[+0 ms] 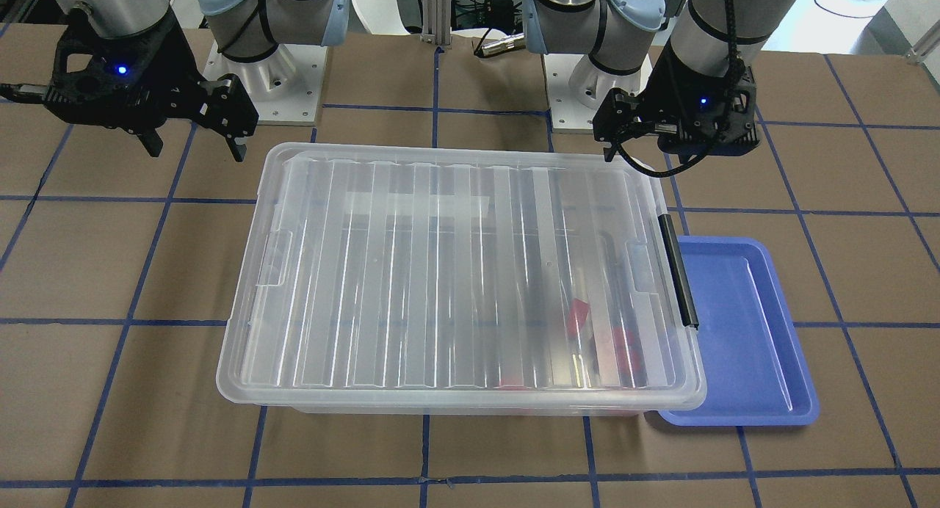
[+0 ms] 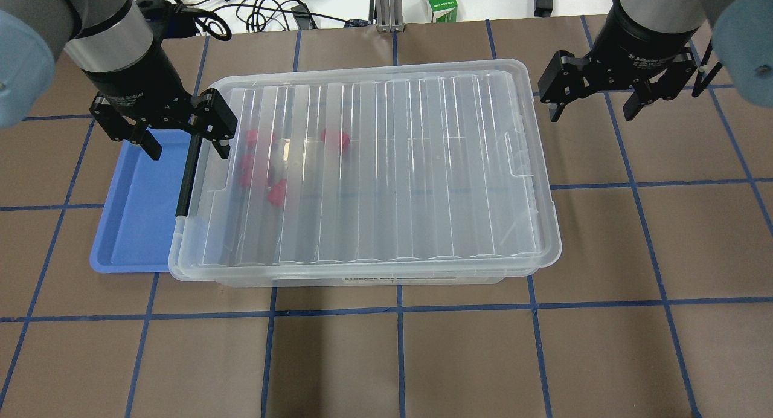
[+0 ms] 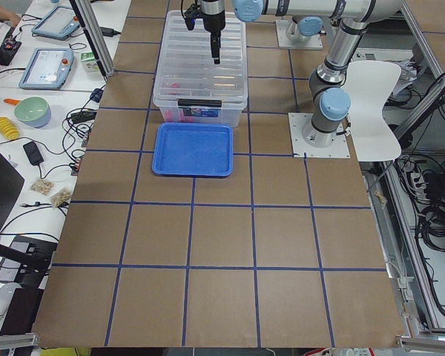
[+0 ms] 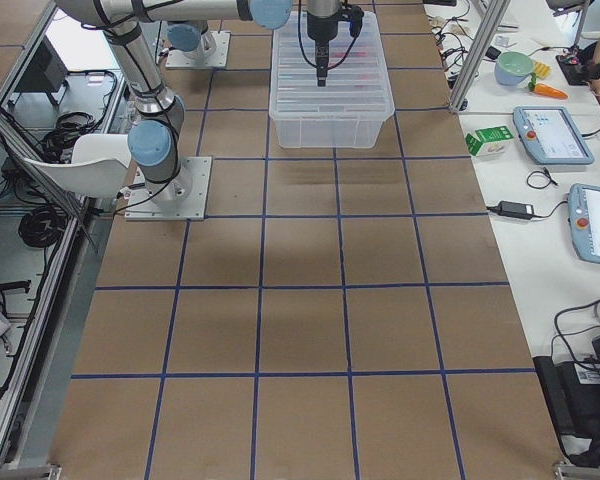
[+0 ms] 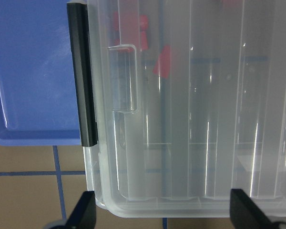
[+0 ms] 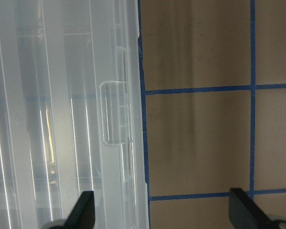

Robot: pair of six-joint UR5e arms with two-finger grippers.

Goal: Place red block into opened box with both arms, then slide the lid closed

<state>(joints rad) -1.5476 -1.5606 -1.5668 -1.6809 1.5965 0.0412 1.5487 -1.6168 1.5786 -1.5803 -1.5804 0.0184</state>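
The see-through box point(image 2: 392, 279) stands mid-table, and the ribbed lid point(image 2: 386, 164) lies flat over its whole top. Several red blocks point(image 2: 335, 139) show blurred through the lid near the box's left end, also in the left wrist view point(image 5: 164, 62). My left gripper point(image 2: 187, 146) hangs open above that end, high over the lid. My right gripper point(image 2: 592, 113) is open and holds nothing. It hovers over bare table just beyond the box's right end, with the lid's edge point(image 6: 119, 119) beside it.
A shallow blue tray point(image 2: 139, 206) with nothing in it sits against the box's handle end. The arm bases point(image 1: 264, 89) stand on the near side of the box. Cables and a green carton point(image 2: 439, 1) lie past the far table edge. Brown gridded table surrounds the box.
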